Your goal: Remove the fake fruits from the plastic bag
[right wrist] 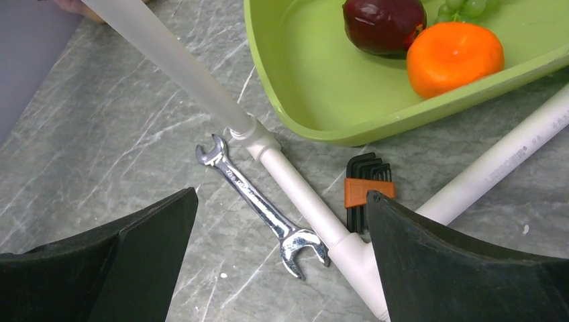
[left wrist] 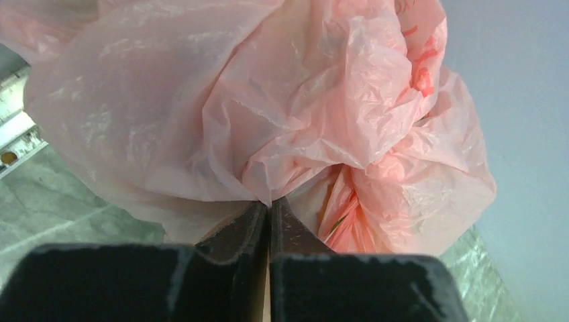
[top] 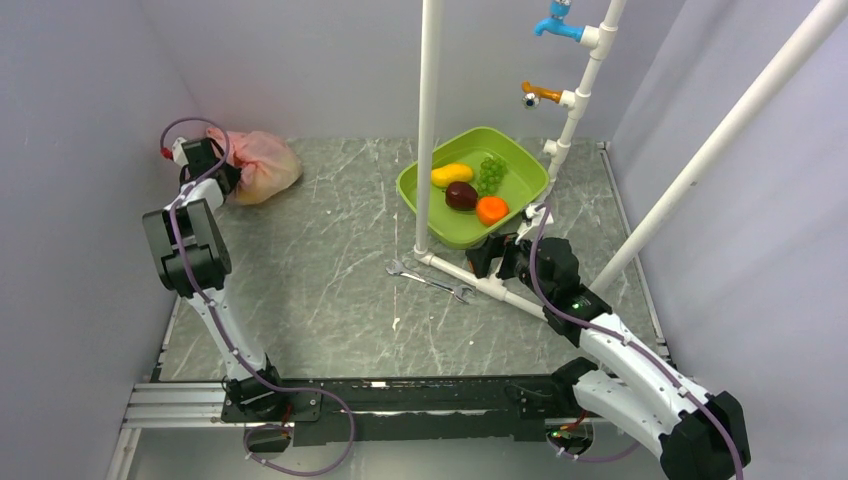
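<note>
Seen from above, the plastic bag (top: 258, 163) lies at about ten o'clock on the grey marbled table (top: 320, 300), close to the left wall. The left gripper (top: 218, 178) meets it from the seven o'clock side. In the left wrist view, this gripper's black fingers (left wrist: 235, 231) are pressed together on a fold of pink film. The right gripper (right wrist: 282, 198) is spread wide and holds nothing. It hovers at about four o'clock, well apart from the bag.

The fake fruits are not visible, and we judge they are inside the bulging bag.

We see several risks. The film is thin, so a hard pull may tear it, or the fold may slip from the pinch. Pulling on one fold may drag the whole bag instead of opening it. Any fruit that spills out could roll away. If the right arm reaches across, it may strike the upright white pipe (top: 430, 120) that stands between them.

The bag is translucent, crinkled and softly shiny, bunched into deep folds with red print showing. The table is smooth stone-patterned sheet. The green tub (top: 415, 185), at one o'clock, is glossy plastic with rounded corners, and it holds other smooth fruit shapes. A polished steel wrench (right wrist: 260, 206) lies flat just beside the pipe foot, near folded black hex keys (right wrist: 366, 188).
</note>
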Motion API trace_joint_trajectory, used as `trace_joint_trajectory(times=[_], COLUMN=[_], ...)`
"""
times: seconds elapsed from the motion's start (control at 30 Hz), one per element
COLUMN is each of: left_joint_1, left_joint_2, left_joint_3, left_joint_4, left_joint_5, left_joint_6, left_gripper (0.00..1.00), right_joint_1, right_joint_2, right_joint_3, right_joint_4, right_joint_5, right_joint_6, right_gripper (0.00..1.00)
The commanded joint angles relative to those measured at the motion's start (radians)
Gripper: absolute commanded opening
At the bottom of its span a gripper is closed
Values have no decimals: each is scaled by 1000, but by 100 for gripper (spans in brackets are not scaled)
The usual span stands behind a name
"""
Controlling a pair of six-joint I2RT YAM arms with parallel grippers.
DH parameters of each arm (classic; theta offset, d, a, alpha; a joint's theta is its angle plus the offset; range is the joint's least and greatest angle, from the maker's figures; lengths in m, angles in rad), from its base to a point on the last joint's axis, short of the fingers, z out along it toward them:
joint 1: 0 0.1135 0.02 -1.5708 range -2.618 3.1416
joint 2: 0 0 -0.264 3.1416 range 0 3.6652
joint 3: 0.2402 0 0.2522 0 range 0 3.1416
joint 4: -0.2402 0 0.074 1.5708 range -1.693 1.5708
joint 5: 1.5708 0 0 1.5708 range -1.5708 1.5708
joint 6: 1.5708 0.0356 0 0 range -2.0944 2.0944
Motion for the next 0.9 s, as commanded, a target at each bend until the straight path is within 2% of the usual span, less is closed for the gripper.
trace_joint_trajectory(times=[0.0,0.37,0.53,0.63,0.77,0.87], left_joint_1=[-14,-98,-215,-304,-396,-428], left_joint_2=[-81,-392,-584,-704,-929,-1084], left_joint_3=[-45,-480,-673,-738,-904,-1021], left_joint_4=[-107,-156,-172,-259,-269,-268], left_joint_5=[131,317,381,343,297,334], left_joint_6=[20,73,103,142,137,101], left_gripper=[6,0,0,0,1,2], right_joint_1=[4,2,4,8,29,78], right_joint_2=[13,-31,12,11,35,67], right_joint_3=[47,63,90,96,116,111], right_joint_4=[4,-70,-148,-165,-210,-215], right_joint_5=[26,80,4,-43,-97,-108], right_joint_6=[-15,40,29,37,71,94], right_gripper=[100,100,100,100,100,100])
